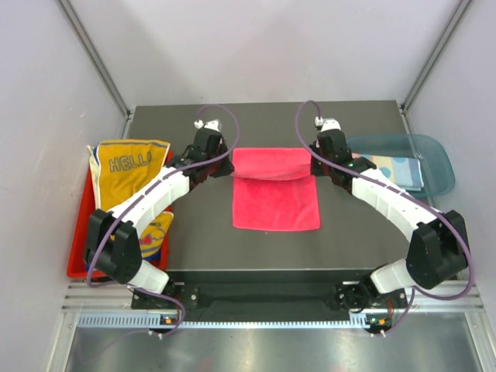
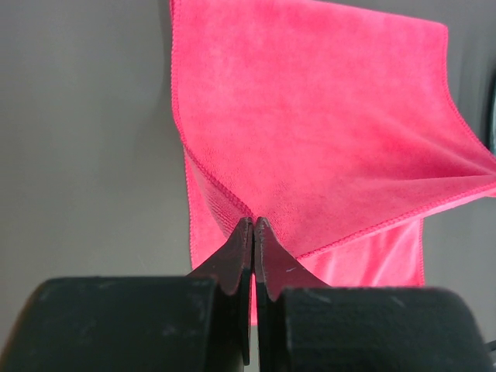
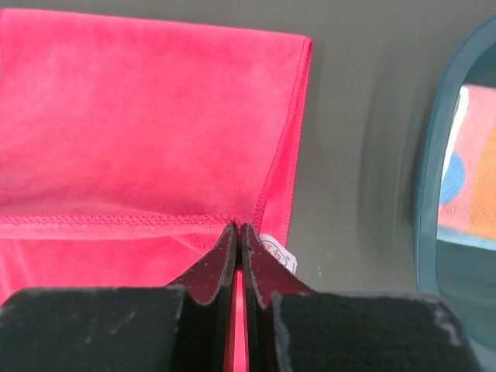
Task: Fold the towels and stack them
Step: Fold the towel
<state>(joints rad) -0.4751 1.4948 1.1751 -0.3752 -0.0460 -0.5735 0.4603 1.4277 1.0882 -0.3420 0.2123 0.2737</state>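
The left gripper (image 2: 253, 226) is pinched shut on the pink towel's (image 1: 275, 201) left corner, and the right gripper (image 3: 238, 229) on its right corner. The held edge runs side to side between them. The rest lies flat mid-table (image 1: 194, 232), stretching toward the arms' bases, probably where the fold goes. The red tray (image 1: 77, 263) and the teal bin (image 1: 438, 167) sit well aside.

Top external view: high behind arm bases, looking steeply down; whole table (image 1: 194, 232) in frame; left wrist view: very close, low over pink towel (image 2: 325, 139), left gripper (image 2: 253, 225) at bottom centre; right wrist view: equally close, right gripper (image 3: 238, 229) at bottom centre, teal bin (image 3: 430, 155) at right edge; pink towel shared by all three; teal bin shared with top view.
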